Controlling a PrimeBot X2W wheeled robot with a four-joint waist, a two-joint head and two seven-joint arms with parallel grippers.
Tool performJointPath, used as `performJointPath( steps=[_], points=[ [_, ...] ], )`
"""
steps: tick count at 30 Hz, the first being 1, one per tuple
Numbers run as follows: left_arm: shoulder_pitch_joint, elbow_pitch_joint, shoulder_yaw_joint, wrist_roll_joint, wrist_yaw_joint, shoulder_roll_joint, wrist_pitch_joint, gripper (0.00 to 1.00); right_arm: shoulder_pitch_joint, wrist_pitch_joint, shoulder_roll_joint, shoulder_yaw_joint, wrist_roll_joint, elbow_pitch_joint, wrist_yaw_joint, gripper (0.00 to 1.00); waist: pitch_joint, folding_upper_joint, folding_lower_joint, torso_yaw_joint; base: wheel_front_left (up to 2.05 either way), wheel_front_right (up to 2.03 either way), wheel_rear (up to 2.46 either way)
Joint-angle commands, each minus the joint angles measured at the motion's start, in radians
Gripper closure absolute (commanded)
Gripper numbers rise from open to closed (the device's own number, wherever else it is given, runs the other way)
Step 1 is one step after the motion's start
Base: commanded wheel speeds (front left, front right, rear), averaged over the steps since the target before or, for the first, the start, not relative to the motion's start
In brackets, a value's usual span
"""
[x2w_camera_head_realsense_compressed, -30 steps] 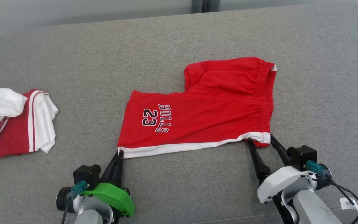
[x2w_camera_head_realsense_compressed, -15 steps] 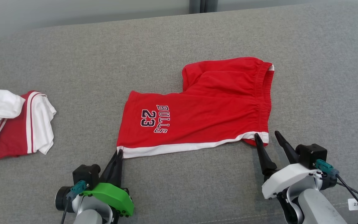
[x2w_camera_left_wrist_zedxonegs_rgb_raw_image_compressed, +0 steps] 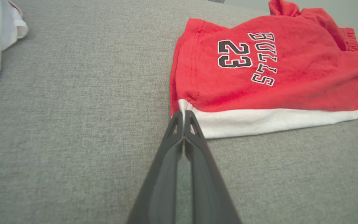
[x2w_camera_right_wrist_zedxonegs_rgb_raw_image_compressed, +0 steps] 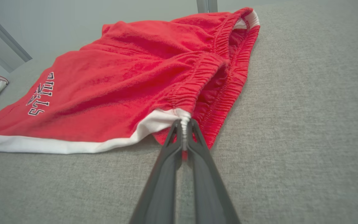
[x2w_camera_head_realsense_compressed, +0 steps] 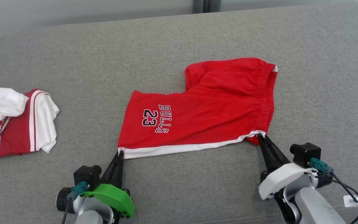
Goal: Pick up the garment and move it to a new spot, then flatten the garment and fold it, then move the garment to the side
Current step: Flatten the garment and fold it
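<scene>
On the gray cloth-covered bench [x2w_camera_head_realsense_compressed: 73,62], the red shorts [x2w_camera_head_realsense_compressed: 204,109] lie spread near the middle, waistband toward the right. The left end effector [x2w_camera_head_realsense_compressed: 120,153] is pinched closed on their white-trimmed near left corner, and the right end effector [x2w_camera_head_realsense_compressed: 261,136] is clamped on the near waistband corner. A crumpled red-and-white garment [x2w_camera_head_realsense_compressed: 14,121] lies well apart at the left.

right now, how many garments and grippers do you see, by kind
red shorts: 1
red-and-white clothing heap: 1
grippers: 2, the left gripper and the right gripper, both shut on the red shorts
total: 4
</scene>
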Motion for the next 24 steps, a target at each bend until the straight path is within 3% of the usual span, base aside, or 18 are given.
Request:
performJointPath(
  steps=[1,14,24],
  points=[
    [0.0,0.003,0.002,-0.002,-0.002,0.002,0.001,1.0,0.002,-0.001,-0.006,-0.001,0.009,-0.006,-0.001,1.0,-0.01,-0.0001,0.0,-0.001,0.0,0.0,0.0],
    [0.134,0.061,0.01,-0.023,-0.001,0.002,0.001,1.0,0.157,-0.001,-0.003,0.015,0.025,0.04,-0.001,1.0,-0.248,-0.0001,0.0,-0.019,0.0,0.0,0.0],
    [0.205,0.055,0.003,-0.029,-0.001,0.002,0.001,1.0,0.238,-0.001,-0.01,0.025,0.042,0.041,-0.001,1.0,-0.301,-0.0001,0.0,-0.001,0.0,0.0,0.0]
  ],
)
